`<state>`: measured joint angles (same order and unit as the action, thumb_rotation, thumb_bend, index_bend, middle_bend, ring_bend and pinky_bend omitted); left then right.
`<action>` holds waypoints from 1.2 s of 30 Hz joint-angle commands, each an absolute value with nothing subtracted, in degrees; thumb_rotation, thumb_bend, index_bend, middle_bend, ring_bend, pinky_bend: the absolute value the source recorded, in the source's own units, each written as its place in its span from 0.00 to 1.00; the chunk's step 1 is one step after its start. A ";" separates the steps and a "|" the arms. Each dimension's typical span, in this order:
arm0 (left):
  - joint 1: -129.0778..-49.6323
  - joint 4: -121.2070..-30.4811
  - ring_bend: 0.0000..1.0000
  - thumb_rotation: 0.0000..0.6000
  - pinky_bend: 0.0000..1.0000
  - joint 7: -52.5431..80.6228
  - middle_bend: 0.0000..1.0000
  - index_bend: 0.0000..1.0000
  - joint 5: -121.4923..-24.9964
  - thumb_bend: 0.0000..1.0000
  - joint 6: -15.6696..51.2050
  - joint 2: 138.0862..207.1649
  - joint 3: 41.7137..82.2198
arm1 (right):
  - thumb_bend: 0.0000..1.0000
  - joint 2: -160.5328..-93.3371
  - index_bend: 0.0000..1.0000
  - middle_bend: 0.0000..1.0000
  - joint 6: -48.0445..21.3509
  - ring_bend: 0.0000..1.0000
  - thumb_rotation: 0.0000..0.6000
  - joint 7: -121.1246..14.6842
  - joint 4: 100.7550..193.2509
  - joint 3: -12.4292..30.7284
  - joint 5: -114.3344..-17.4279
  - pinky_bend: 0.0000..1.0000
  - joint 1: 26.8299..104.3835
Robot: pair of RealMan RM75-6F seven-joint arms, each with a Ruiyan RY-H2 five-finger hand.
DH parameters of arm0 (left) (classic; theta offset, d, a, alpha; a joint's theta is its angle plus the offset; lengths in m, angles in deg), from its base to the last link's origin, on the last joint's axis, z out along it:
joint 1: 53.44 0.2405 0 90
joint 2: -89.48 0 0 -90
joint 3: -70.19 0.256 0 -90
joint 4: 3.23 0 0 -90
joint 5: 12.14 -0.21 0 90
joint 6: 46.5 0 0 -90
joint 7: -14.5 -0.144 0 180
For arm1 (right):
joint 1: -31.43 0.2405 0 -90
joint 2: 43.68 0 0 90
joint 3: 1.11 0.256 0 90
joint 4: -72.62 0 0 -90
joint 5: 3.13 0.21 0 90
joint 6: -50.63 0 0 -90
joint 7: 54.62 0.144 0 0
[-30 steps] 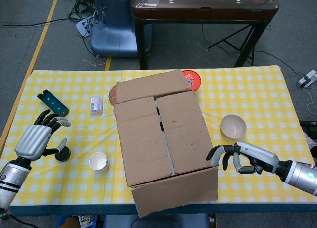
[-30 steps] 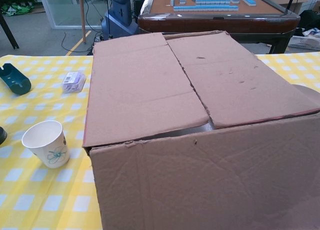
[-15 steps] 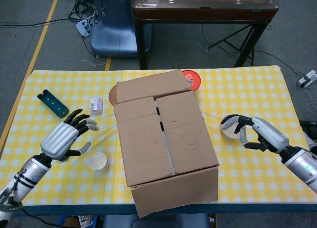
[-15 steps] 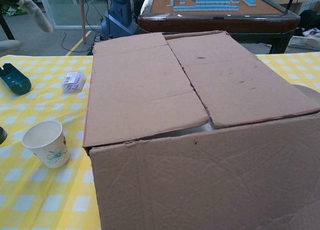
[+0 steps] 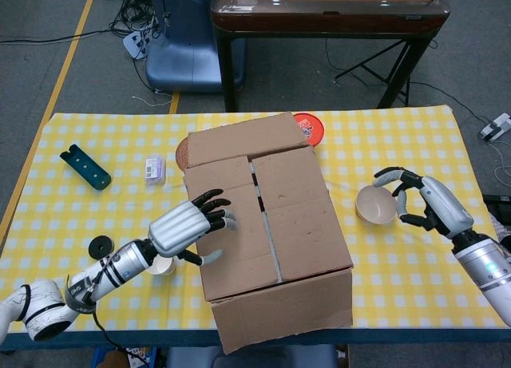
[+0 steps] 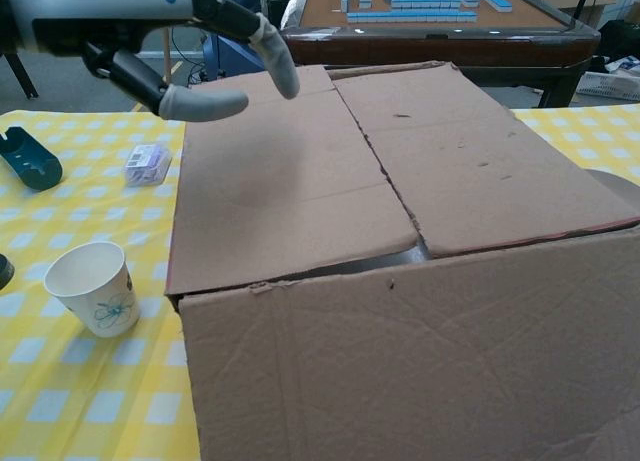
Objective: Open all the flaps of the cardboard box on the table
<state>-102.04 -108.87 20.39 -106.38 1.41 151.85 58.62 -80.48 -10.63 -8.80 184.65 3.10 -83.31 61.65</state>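
Note:
The cardboard box [image 5: 267, 224] stands mid-table. Its far flap [image 5: 239, 136] is folded outward and its near flap [image 5: 279, 308] hangs down over the table's front edge. The two side flaps, left [image 5: 227, 240] and right [image 5: 299, 212], lie closed on top. My left hand [image 5: 192, 224] reaches over the left flap's outer edge with fingers spread and holds nothing. In the chest view that left hand [image 6: 150, 31] hovers above the left flap [image 6: 280, 181], apart from it. My right hand [image 5: 419, 199] is to the right of the box, empty, fingers loosely curved.
A beige bowl [image 5: 374, 205] sits just left of my right hand. A paper cup [image 6: 95, 286] stands by the box's left side, under my left forearm. A black puck [image 5: 101, 246], teal holder [image 5: 85, 166], small packet [image 5: 155, 169] and red lid [image 5: 308, 128] also lie on the table.
My left hand has swung right from the table's left side to over the box's left flap. My right hand has drawn back from the box's right side to beside the bowl.

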 commanded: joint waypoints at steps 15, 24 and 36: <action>-112.30 -110.46 0.10 0.42 0.00 -0.48 0.25 0.34 -87.40 0.44 -6.19 160.45 54.93 | 0.75 -80.70 0.34 0.25 -9.21 0.23 1.00 -7.87 183.85 5.15 -83.23 0.35 58.75; -116.04 -110.77 0.10 0.42 0.00 -9.11 0.25 0.38 -77.88 0.44 -5.44 163.00 56.04 | 0.75 -80.67 0.34 0.25 -9.38 0.23 1.00 -6.08 182.80 5.62 -84.60 0.35 57.17; -119.21 -111.96 0.12 0.39 0.00 -17.50 0.33 0.44 -71.40 0.44 -2.65 163.55 59.38 | 0.75 -80.64 0.34 0.24 -9.68 0.23 1.00 -3.52 181.63 5.86 -86.40 0.35 55.57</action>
